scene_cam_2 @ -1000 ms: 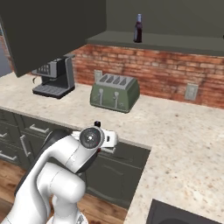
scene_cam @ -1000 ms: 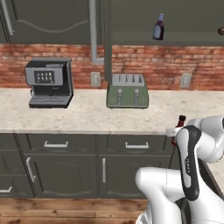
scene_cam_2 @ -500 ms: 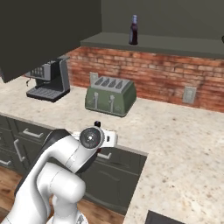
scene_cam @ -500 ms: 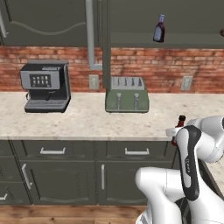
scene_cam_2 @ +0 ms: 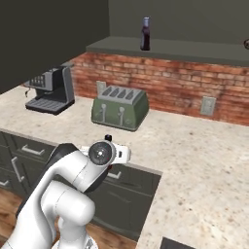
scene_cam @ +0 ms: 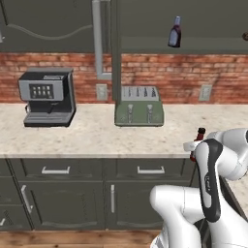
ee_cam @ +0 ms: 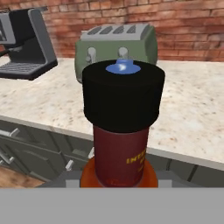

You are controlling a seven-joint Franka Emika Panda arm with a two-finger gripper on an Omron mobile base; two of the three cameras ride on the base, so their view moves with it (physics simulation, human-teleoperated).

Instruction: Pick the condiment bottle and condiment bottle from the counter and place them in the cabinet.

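Carrying the red condiment bottle (ee_cam: 120,148) up to the cabinet shelf (scene_cam_2: 194,48) looks like the step in hand, and the jaws appear closed on it: in the hand view the black-capped bottle stands right in front of the camera, its upper body sunk between the jaws, upright across the gripper's axis. From the left base view its cap and red neck (scene_cam: 198,138) poke up beside the wrist, held out over the front edge of the surface (scene_cam: 97,138), so it is off the counter and in the grip, not resting.

To do this well, I would keep the bottle upright while the arm lifts, since the grasp sits high on a tall body and a quick swing could lever it loose. The lift should clear the surface edge first, then rise well above the toaster (scene_cam_2: 119,107) before reaching in. The other condiment bottle (scene_cam_2: 145,34) already stands on the shelf, toward its left part; aim for bare shelf beside it, well apart, so the incoming bottle does not knock it. The coffee machine (scene_cam: 47,97) sits far left, out of the path.
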